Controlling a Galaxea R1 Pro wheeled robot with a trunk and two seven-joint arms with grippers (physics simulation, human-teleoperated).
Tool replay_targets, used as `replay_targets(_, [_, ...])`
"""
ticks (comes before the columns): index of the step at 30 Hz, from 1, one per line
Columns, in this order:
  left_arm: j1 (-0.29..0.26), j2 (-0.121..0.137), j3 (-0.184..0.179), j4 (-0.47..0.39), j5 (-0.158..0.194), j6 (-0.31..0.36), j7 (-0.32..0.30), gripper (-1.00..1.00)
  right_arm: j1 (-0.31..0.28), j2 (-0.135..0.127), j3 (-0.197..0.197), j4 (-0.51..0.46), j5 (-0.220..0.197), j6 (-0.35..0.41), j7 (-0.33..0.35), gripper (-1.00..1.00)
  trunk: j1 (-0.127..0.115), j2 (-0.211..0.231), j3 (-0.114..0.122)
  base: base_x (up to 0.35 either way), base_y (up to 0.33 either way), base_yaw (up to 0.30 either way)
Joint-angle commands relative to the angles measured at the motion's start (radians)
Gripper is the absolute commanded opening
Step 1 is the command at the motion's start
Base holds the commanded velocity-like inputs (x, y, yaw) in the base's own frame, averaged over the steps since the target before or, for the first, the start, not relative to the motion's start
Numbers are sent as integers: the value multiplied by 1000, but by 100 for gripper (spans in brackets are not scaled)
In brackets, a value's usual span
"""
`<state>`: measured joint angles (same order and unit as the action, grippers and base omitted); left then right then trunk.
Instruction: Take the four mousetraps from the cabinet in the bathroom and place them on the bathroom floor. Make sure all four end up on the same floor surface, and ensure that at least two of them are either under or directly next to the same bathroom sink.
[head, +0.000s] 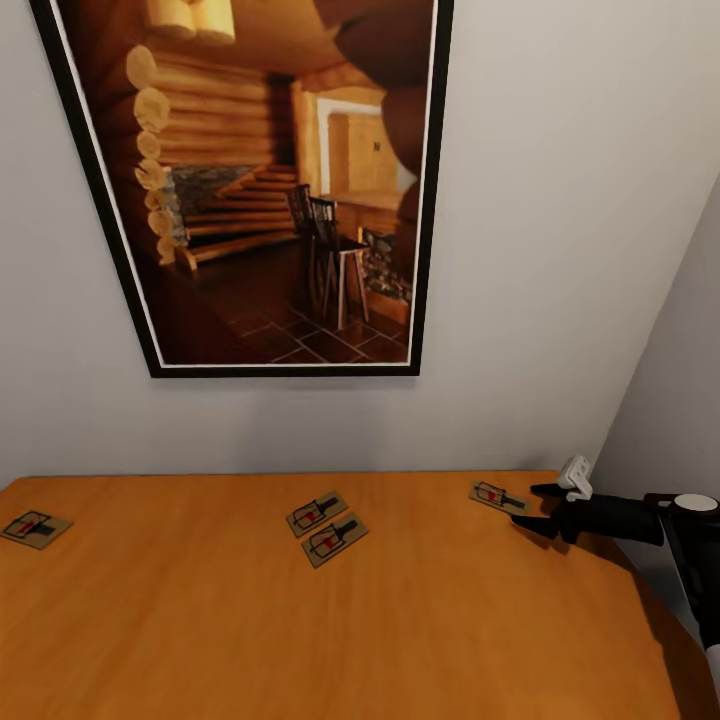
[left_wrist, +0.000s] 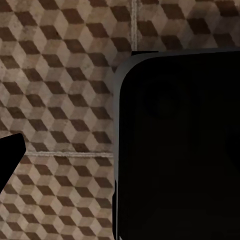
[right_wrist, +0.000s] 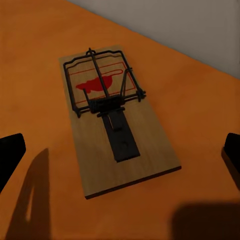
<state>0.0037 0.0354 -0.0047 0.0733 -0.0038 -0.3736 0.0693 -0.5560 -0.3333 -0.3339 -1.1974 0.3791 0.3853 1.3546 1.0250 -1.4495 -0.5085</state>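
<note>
On the cabinet (head: 300, 620) top, four mousetraps (head: 327, 528) are spread; the rightmost mousetrap (right_wrist: 116, 120) lies at 9 o'clock from the right gripper (head: 545, 508), whose jaws are spread. Jaws should straddle the board's narrow sides, apparently unobstructed. The left gripper's state cannot be told.

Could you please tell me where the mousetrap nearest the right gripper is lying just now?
In the head view, that mousetrap lies flat on the cabinet top at far right, near the wall, just ahead of the open right gripper.

No legible text (anywhere).
</note>
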Motion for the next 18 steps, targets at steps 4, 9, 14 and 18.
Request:
replay_targets(4, [-1, 0, -1, 2, -1, -5, 3, 100, -1, 0, -2, -1, 4, 10, 6, 100, 0, 0, -1, 0, 0, 0])
replay_targets(9, [-1, 0, -1, 2, -1, -5, 3, 100, -1, 0, -1, -1, 4, 10, 6, 100, 0, 0, -1, 4, 0, 0])
replay_targets(14, [-1, 0, -1, 2, -1, -5, 3, 100, -1, 0, -1, -1, 4, 10, 6, 100, 0, 0, -4, 56, 0, 0])
replay_targets(18, [-1, 0, -1, 2, -1, -5, 3, 100, -1, 0, -1, -1, 4, 10, 6, 100, 0, 0, -7, 42, 0, 0])
